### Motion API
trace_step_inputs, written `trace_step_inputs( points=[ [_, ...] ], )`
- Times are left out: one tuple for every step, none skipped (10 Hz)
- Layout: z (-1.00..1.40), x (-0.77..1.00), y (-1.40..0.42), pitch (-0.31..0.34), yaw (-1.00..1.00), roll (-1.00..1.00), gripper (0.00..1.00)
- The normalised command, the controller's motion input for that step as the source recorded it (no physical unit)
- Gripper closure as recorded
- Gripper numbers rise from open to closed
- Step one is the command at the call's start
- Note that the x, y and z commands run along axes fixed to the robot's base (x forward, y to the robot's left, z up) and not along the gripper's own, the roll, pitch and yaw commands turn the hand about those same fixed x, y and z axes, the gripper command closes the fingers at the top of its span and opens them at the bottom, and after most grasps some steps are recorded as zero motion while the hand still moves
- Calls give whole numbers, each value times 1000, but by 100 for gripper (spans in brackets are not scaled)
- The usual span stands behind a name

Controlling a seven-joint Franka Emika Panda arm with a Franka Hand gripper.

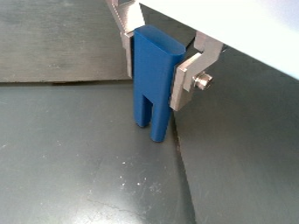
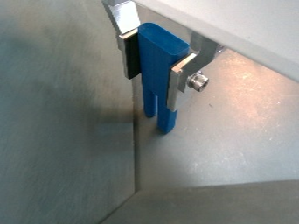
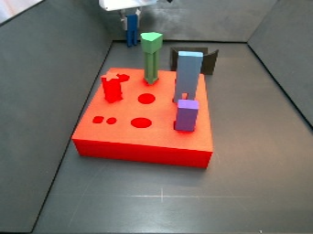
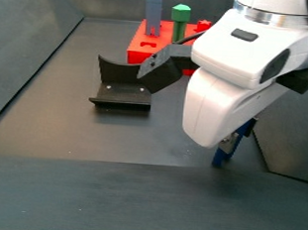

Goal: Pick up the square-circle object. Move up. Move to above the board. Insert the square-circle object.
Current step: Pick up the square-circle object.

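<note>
We see the gripper (image 1: pixel 156 63) clenched on the square-circle object (image 1: pixel 153 83), prongs down just over the grey floor (image 1: pixel 82 166) and well apart from the board (image 3: pixel 145 128), whose crowded holes hold a green post (image 3: pixel 150 57) and blocks we could clip when crossing.

wrist views: close, looking down past gripper (image 1: pixel 155 66) | side views: opposite ends, sharing the board (image 3: pixel 146 137)
</note>
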Motion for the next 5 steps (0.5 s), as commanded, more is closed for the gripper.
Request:
trace_step_inputs(
  points=[
    [0, 0, 0, 0, 0, 0, 100],
    [0, 0, 0, 0, 0, 0, 100],
    [0, 0, 0, 0, 0, 0, 100],
    [0, 0, 0, 0, 0, 0, 100],
    [0, 0, 0, 0, 0, 0, 100]
  ],
)
